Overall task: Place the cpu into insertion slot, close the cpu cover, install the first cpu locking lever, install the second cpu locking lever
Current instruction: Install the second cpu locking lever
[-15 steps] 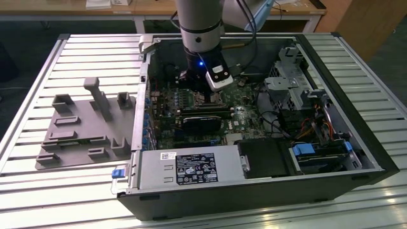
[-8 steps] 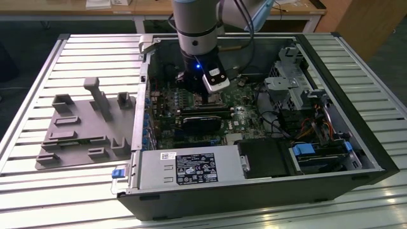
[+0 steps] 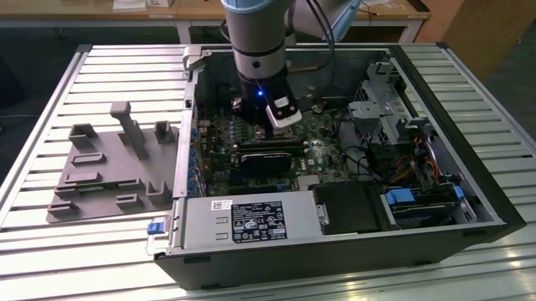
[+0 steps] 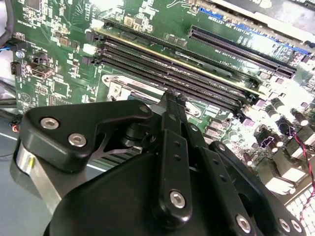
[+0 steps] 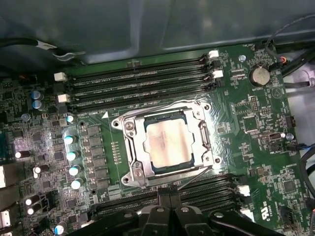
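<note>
With the cpu (image 5: 169, 142) seated in the insertion slot (image 5: 129, 147), I see the cpu cover (image 5: 203, 140) down.
Pincer (image 5: 170, 197) fingertips together beside the slot's rim.

The hand (image 4: 170, 101) hides the insertion slot (image 4: 129, 89) (mostly).

The arm (image 3: 258, 37) is a thick grey tube with a pale blue ring at its joint and a black cable running beside it. Lower down sits a black wrist section with a small blue light and a white box. The claw (image 4: 170, 105) is matt black, its linked bars fastened with silver screws.
</note>
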You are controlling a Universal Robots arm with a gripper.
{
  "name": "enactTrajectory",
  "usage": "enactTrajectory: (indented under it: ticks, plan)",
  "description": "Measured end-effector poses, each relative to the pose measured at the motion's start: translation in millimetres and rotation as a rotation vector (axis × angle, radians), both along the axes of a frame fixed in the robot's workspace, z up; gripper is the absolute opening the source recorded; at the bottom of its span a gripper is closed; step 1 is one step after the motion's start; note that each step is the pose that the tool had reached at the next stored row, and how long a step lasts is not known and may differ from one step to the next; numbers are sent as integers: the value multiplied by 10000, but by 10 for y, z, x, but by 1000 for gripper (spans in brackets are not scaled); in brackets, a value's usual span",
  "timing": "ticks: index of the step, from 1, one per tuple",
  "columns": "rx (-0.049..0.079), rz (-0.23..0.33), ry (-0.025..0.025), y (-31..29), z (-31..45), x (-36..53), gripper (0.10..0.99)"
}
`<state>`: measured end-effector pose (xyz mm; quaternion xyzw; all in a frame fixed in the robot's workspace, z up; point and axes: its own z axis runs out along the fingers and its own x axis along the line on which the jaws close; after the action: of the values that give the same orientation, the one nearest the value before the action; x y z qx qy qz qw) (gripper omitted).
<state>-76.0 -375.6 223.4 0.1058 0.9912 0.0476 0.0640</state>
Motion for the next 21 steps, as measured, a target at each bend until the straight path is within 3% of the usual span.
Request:
enactTrajectory:
  ticks: [6, 13, 21]
  plan:
    - [505, 4, 0, -68, -26, -21, 106]
    - [1005, 13, 0, -150, -63, -59, 106]
    - [1485, 12, 0, -264, -95, -74, 106]
